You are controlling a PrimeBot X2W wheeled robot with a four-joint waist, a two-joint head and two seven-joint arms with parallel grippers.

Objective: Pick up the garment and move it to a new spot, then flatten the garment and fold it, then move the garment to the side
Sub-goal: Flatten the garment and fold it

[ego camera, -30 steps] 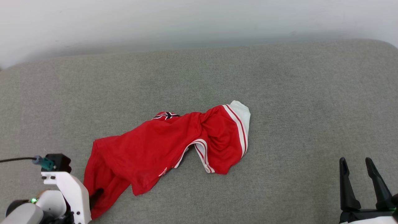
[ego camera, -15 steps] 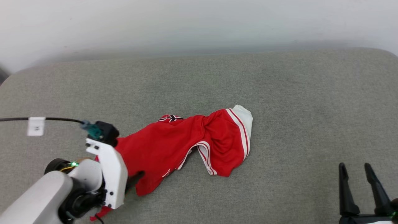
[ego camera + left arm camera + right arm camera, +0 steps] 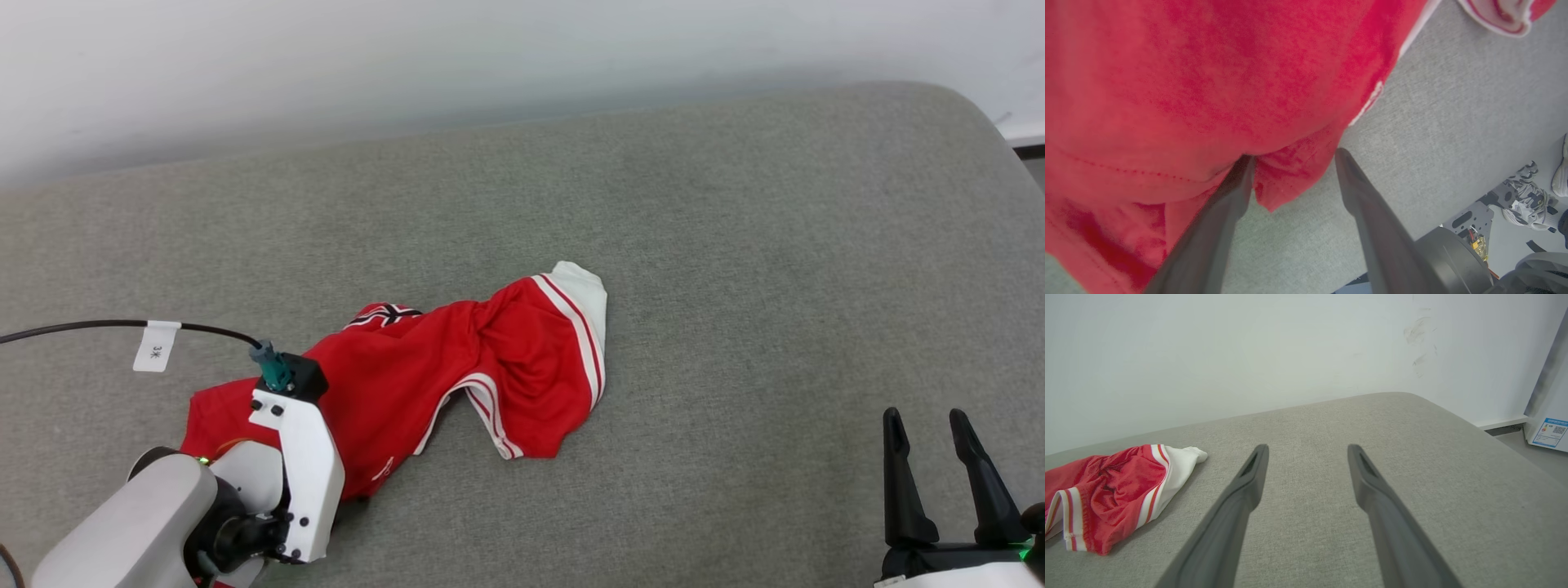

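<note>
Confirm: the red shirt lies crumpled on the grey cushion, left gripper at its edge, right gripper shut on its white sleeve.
Wrong: the right gripper is open, apart from the white sleeve, as the right wrist view shows. The red shirt does lie crumpled on the grey cushion, left gripper at its edge.

The left pincer (image 3: pixel 1294 157) and right pincer (image 3: pixel 925 420) gape.

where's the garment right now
In the head view the garment lies crumpled on the grey cushion, left of centre, its near end between the open jaws of the left gripper; the right gripper sits apart at lower right.
</note>
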